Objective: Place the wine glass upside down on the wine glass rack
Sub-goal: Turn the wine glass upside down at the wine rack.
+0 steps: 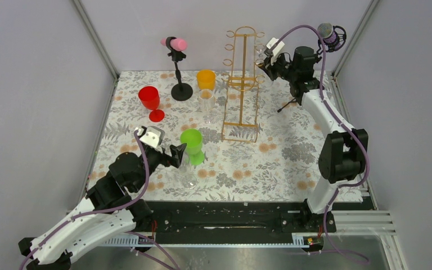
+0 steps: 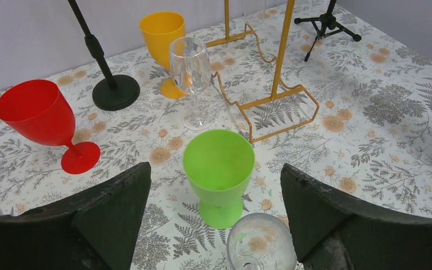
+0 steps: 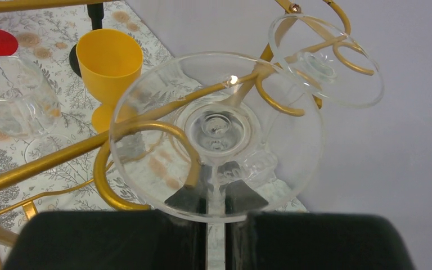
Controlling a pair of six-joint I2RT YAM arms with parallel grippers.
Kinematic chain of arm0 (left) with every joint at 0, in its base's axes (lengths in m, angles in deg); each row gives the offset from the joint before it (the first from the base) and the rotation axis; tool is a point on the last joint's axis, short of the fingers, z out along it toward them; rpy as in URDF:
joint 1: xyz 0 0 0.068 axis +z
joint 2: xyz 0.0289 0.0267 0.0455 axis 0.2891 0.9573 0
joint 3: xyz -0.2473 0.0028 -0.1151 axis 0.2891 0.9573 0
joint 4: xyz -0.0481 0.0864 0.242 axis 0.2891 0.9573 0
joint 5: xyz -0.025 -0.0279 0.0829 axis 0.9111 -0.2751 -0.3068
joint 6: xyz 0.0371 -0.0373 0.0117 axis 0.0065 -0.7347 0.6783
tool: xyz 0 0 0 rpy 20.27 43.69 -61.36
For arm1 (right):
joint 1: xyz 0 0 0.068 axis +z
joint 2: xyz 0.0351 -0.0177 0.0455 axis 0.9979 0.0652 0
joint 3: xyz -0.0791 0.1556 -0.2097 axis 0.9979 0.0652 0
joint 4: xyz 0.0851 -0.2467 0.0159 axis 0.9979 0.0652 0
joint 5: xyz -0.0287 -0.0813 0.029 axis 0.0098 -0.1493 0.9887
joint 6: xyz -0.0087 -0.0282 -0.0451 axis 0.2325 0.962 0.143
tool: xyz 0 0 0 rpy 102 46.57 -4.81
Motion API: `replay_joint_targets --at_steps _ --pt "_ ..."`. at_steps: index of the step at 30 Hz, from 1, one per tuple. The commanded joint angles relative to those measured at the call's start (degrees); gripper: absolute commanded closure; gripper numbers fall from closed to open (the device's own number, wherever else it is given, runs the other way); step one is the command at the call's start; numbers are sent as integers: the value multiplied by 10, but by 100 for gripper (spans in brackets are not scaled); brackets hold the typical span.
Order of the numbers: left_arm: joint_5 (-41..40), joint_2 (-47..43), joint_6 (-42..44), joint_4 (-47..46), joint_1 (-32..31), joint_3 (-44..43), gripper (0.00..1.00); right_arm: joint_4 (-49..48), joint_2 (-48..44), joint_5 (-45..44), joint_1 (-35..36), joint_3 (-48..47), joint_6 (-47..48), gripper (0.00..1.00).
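Note:
My right gripper (image 3: 216, 225) is shut on the stem of a clear wine glass (image 3: 216, 135), held upside down with its round foot toward the camera. The foot lies over a gold ring hook (image 3: 140, 163) of the wine glass rack (image 1: 242, 84), and the stem is right at the ring's open end. In the top view this gripper (image 1: 267, 59) is high at the rack's right side. A second clear glass (image 3: 326, 62) hangs foot-up on a farther hook. My left gripper (image 2: 215, 169) is open and empty, low over the table, with a green cup (image 2: 218, 163) in front of it.
A clear glass (image 2: 260, 244) stands just under my left gripper. An upright clear wine glass (image 2: 190, 67), an orange cup (image 2: 162, 34) and a red cup (image 2: 36, 115) stand left of the rack. A pink microphone stand (image 1: 177, 67) is at the back, and a grey microphone on a tripod (image 1: 329, 34) is at the back right.

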Motion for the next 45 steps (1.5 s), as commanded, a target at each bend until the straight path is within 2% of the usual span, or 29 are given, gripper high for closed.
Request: replay_joint_targets --at_steps 1,22,38,45 --pt "-8 1 8 -26 3 1 14 -81 -56 -10 6 28 -8 100" --pt "-9 -2 8 -25 3 2 14 -116 -99 -20 5 74 -10 100" --pt "-8 -2 8 -25 3 2 14 -85 -108 0 6 79 9 100" --pt "-9 -2 8 -25 3 1 14 -33 -91 16 5 38 29 100"
